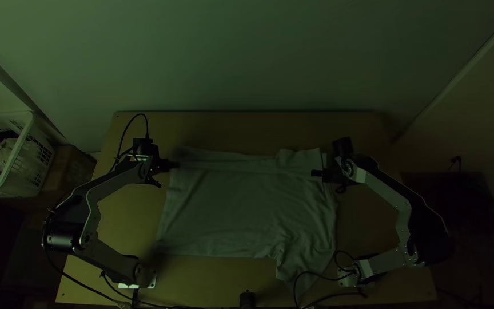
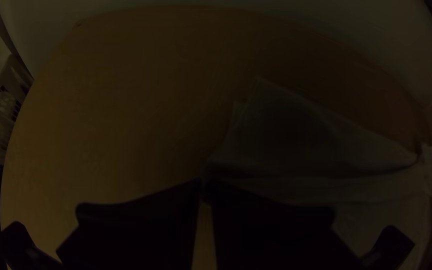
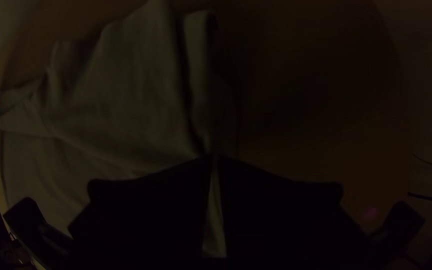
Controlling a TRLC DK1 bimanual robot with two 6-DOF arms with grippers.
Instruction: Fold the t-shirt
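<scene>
The t-shirt lies sideways across the middle of the tabletop, its body mostly spread, one sleeve rumpled and pointing toward the near edge, close to the right arm's base. Along its far side a strip is lifted or turned in a long ridge, nearer the tabletop's far edge than its near one. At the ridge's left end, the left gripper is narrow, pinching the cloth at its edge; in the left wrist view, pale fabric runs into the tips. At the right end, the right gripper is narrow too, with gathered fabric caught between its fingers. The left arm stands over the tabletop's left side, the right arm over its right. Beyond the left edge sits a white basket with cloths inside.
</scene>
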